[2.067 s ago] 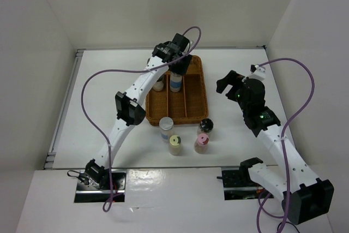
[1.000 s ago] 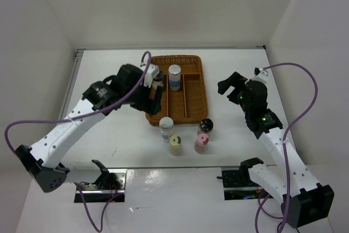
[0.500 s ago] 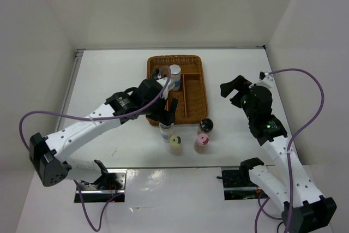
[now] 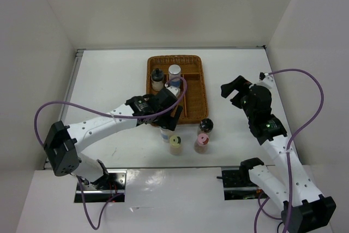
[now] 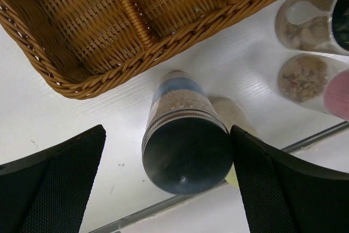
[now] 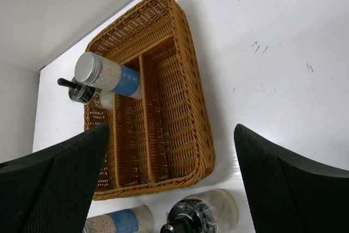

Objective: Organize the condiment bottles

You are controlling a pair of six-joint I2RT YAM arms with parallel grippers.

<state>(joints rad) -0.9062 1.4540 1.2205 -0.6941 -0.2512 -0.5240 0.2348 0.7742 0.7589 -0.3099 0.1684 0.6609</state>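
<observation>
While the overhead view is hiding most of the silver-capped jar (image 5: 185, 145) under the left tool (image 5: 168, 154), the left wrist view is showing it whole. It is standing on the tabletop (image 5: 65, 118) just outside the near rim of the wicker tray (image 5: 82, 36), its long axis vertical and its cap pointing up at the camera. A blue band is circling its clear, grain-filled body.

The left tool is spread wide around the cap, one finger clearly apart and the other just beside it.

Nearby, the yellow-green-capped jar (image 4: 175, 143), pink-capped jar (image 4: 202, 141) and black-capped jar (image 4: 205, 125) are standing upright on the tabletop.

The right wrist view is showing a second silver-capped jar (image 6: 106, 75) and a second black-capped jar (image 6: 82, 92) sitting side by side at the tray's far end.

The right tool (image 6: 172, 129) is hanging open, gripping nothing.
</observation>
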